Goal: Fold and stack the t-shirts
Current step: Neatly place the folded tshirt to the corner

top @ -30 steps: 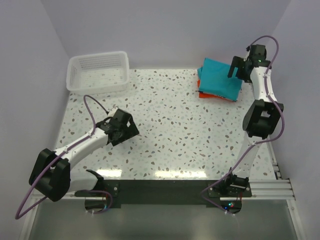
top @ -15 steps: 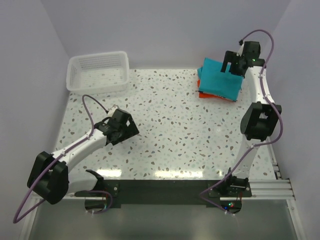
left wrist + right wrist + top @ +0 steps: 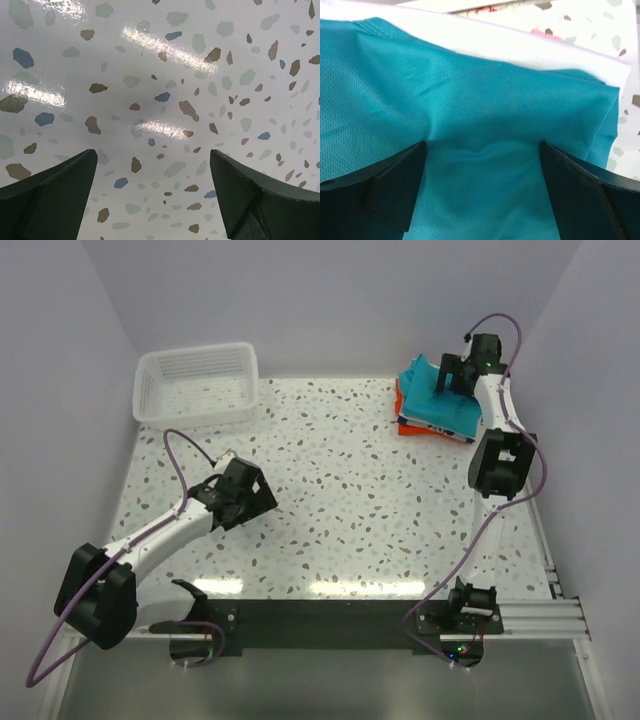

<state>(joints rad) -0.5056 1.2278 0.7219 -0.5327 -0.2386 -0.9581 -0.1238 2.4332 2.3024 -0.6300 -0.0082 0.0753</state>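
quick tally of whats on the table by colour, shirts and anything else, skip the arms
teal mesh cloth t-shirt: 1
white cloth t-shirt: 1
orange cloth t-shirt: 1
white slatted plastic basket: 1
total: 4 showing; the stack may hide more layers

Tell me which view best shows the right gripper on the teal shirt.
Right wrist view: the right gripper stands open, its fingers against the teal shirt, cloth puckered between them. The top view shows it over the stack's far side, fingers too small to read. The left wrist view shows only table.
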